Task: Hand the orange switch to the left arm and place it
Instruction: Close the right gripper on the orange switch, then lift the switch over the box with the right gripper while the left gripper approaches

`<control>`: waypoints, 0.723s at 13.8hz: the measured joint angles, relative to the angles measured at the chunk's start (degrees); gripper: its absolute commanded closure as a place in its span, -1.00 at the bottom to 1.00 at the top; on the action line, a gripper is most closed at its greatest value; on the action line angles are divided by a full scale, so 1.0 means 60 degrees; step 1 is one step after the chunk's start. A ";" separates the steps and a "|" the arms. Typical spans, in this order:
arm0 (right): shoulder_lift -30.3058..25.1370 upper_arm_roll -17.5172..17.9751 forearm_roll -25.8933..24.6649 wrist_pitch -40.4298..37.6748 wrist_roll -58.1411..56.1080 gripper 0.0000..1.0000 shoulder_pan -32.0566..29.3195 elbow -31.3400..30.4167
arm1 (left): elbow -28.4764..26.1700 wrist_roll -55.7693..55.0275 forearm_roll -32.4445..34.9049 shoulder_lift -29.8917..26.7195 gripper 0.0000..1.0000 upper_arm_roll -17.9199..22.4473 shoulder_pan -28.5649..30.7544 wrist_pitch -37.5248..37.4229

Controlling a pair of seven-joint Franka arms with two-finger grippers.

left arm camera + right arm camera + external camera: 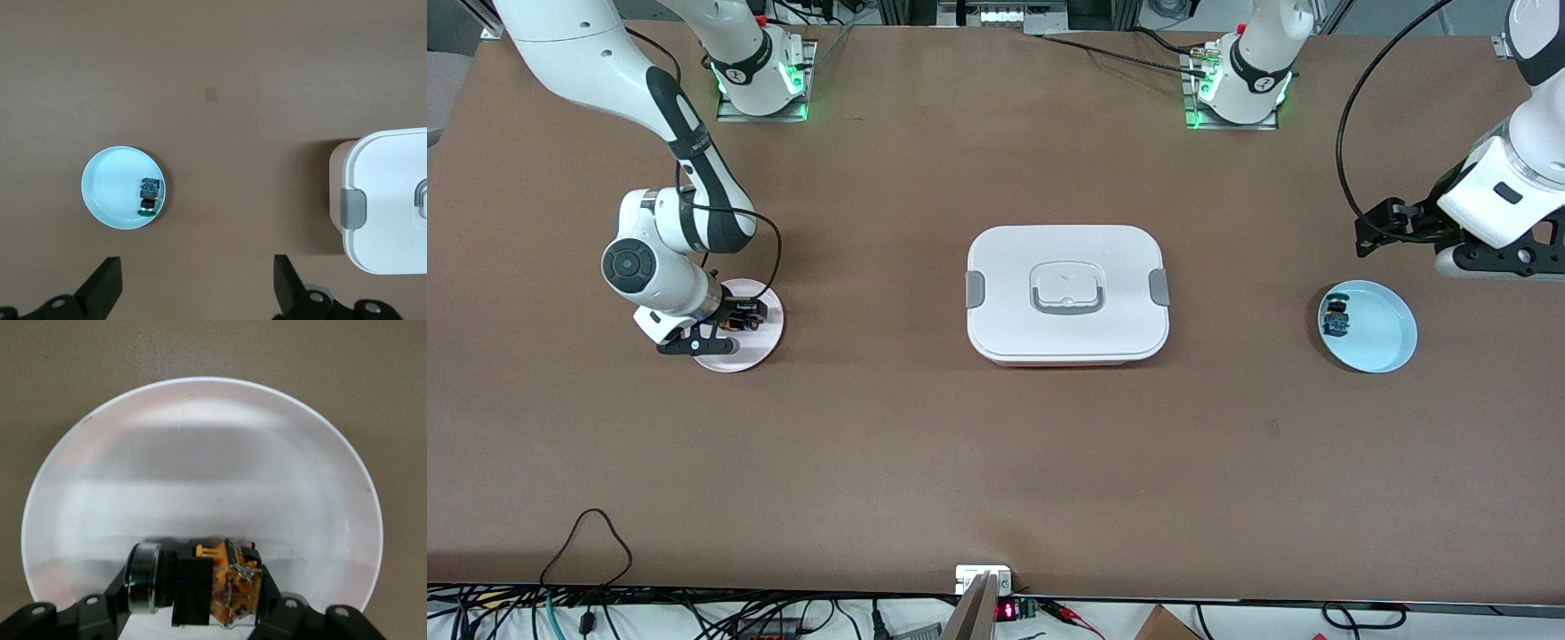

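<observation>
The orange switch (734, 322), with its black cap and metal bits, lies on its side on a pale pink plate (763, 345) toward the right arm's end of the table. My right gripper (738, 320) is down at the plate, its fingers against both ends of the switch (230, 590). In the right wrist view the gripper (197, 587) is shut on it, just on the plate (200, 453). The white box (1014, 267) stands at the table's middle. My left gripper (1374, 233) is open and empty, up over the table near the left arm's end; its fingers (107, 287) are wide apart.
A light blue plate (1383, 333) toward the left arm's end holds a blue-bodied, green-capped switch (1336, 318). It shows in the left wrist view (113, 193) with that switch (149, 195) and one end of the box (393, 200). Cables run along the table's front edge.
</observation>
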 measured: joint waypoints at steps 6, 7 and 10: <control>-0.0551 0.0299 0.0277 -0.2372 -0.0272 0.79 0.0023 0.1554 | 0.0003 0.0000 0.0000 -0.0001 -1.00 -0.0008 -0.0003 -0.0173; -0.0690 0.0316 0.0295 -0.2699 -0.0524 0.82 0.0019 0.1875 | 0.0008 0.0000 0.0000 -0.0004 -1.00 -0.0016 -0.0006 -0.0306; -0.1000 0.0458 0.0690 -0.3718 -0.1358 0.95 0.0022 0.2979 | 0.0012 0.0000 -0.0001 0.0004 -1.00 -0.0035 -0.0019 -0.0874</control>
